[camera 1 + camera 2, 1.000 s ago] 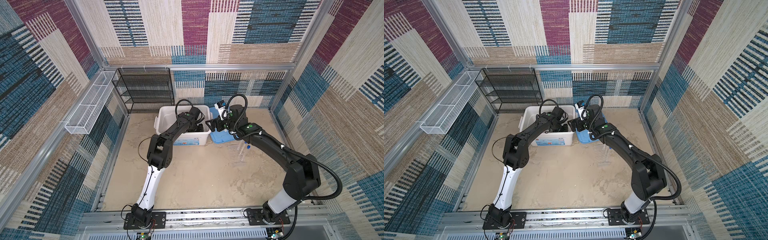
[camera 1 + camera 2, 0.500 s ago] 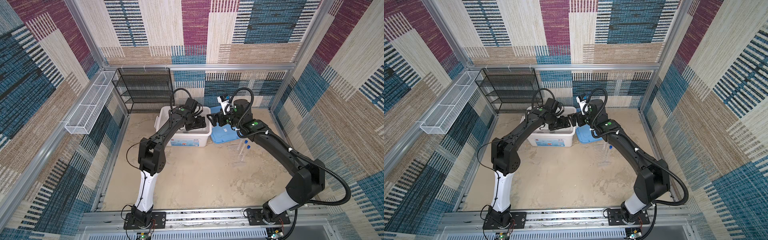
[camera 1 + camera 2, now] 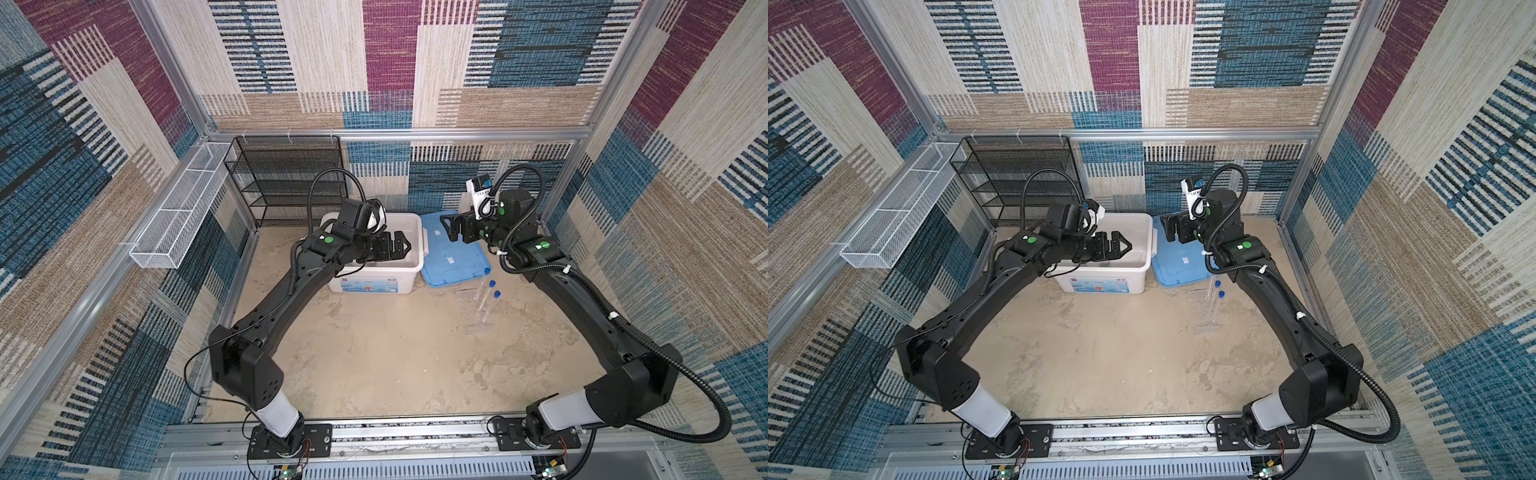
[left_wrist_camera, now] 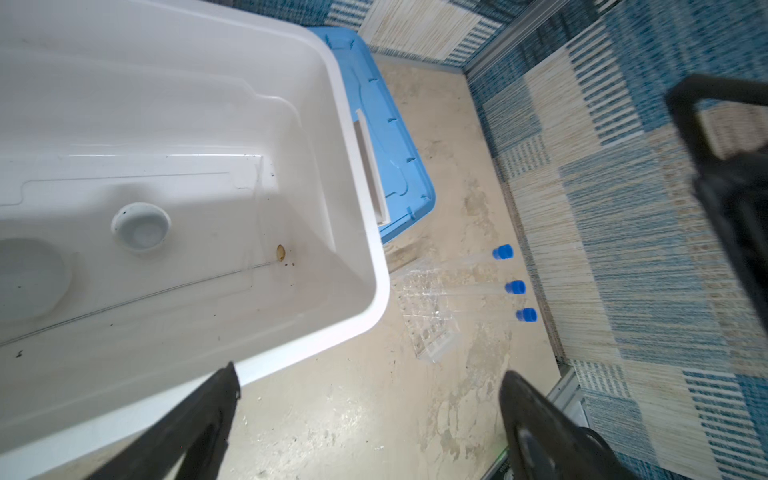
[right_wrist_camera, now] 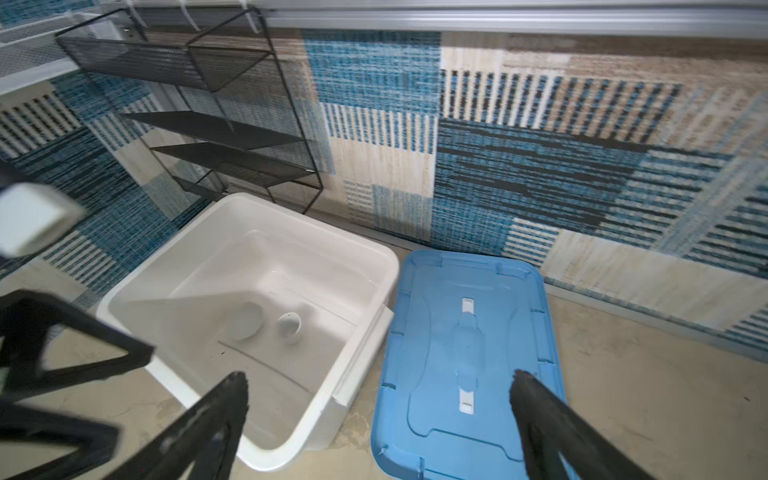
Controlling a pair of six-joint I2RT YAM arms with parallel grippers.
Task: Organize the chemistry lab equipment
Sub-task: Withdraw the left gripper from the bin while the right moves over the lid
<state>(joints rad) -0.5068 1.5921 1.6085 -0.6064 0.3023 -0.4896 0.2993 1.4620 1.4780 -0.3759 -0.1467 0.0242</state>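
Observation:
Two white round dishes (image 4: 141, 227) (image 5: 246, 321) and a thin metal rod with a brass spoon tip (image 4: 281, 252) lie inside the white bin (image 3: 415, 257). Three clear blue-capped tubes (image 4: 515, 287) (image 3: 482, 303) lie on the floor to the right of the bin, next to a clear rack (image 4: 428, 316). My left gripper (image 3: 401, 247) (image 4: 370, 378) hangs open and empty over the bin's right end. Above the blue lid (image 5: 469, 353), my right gripper (image 3: 449, 226) (image 5: 376, 382) is also open and empty.
A black mesh shelf (image 3: 291, 178) stands against the back wall behind the bin. A white wire basket (image 3: 183, 212) hangs on the left wall. The blue lid (image 3: 453, 255) lies flat between the bin and the right arm.
My left gripper has come up out of the bin and opened wide. The right gripper has drawn back to the right and upward, staying open.

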